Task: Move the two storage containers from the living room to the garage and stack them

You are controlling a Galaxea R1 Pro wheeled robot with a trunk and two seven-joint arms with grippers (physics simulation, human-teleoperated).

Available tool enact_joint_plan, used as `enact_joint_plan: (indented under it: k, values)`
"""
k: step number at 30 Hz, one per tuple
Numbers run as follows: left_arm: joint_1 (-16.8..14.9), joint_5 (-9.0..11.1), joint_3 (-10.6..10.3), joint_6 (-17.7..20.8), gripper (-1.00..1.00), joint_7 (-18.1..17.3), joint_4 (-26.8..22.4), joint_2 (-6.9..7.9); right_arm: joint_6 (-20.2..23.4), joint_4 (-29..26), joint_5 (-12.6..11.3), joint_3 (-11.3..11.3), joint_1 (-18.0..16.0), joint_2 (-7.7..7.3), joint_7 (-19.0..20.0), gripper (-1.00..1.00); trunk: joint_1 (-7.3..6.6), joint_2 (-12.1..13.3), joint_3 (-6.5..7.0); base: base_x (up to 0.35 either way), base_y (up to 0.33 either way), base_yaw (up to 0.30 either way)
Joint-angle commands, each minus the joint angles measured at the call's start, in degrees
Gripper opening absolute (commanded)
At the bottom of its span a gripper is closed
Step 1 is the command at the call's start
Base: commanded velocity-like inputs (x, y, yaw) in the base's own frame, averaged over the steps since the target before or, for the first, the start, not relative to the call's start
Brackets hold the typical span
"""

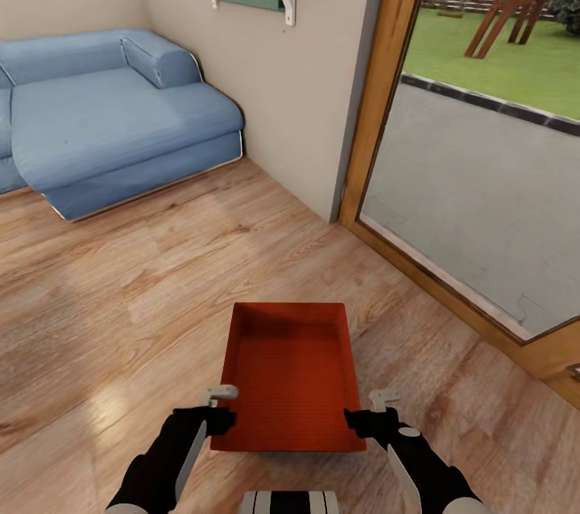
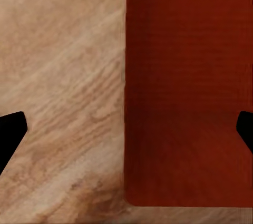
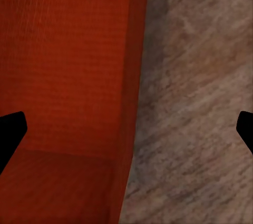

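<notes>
— Where was the storage container (image 1: 292, 373) found, and how did it lie relative to the grippers?

— It was seen on the light wood floor (image 1: 121, 296) of the living room, directly ahead of the robot, between the two arms. The left gripper (image 1: 219, 409) was placed at its near left corner and the right gripper (image 1: 377, 411) at its near right corner, so neither arm could be called nearer.

— And its long axis?

— The long axis was judged to run straight away from the robot, toward the wall beside the blue sofa (image 1: 105, 119); the open top faced up.

— Were the claws clamped on it?

— In each wrist view the fingers were seen spread wide, straddling a side wall (image 2: 126, 103) (image 3: 138, 76) of the bin. No clamping was evident; both were taken as apart, poised over the rims for closing.
</notes>
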Motion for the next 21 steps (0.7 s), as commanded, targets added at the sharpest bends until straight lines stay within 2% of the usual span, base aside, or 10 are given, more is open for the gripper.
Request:
enact_joint_plan:
  k: [1,6,15,18,21]
  values:
    - [0.0,-1.3,0.2,0.2,1.0,-0.2,0.0,-0.01,0.3,-0.1,0.2,0.0,0.0,-0.01,0.1,1.0,-0.01,0.0,-0.04,0.0,0.0,0.0]
    - [0.0,-2.2,0.2,-0.1,1.0,-0.3,0.5,0.07,0.3,-0.1,0.1,0.0,0.0,-0.01,0.1,1.0,-0.01,0.0,-0.04,0.0,0.0,0.0]
    - [0.0,-2.3,0.3,-0.5,1.0,-0.3,1.4,0.05,0.3,0.6,0.1,0.1,0.0,-0.01,0.1,1.0,-0.01,0.0,-0.04,0.0,0.0,0.0]
    - [0.0,-2.3,0.3,-0.6,1.0,-0.3,1.4,0.05,0.3,0.6,0.1,0.1,0.0,-0.01,0.1,1.0,0.65,-1.2,-0.58,0.0,0.0,0.0]
    - [0.0,-2.3,0.3,-0.6,1.0,-0.3,1.4,0.05,0.3,0.6,0.1,0.0,0.0,-0.01,0.1,1.0,0.65,-1.2,-0.58,0.0,0.0,0.0]
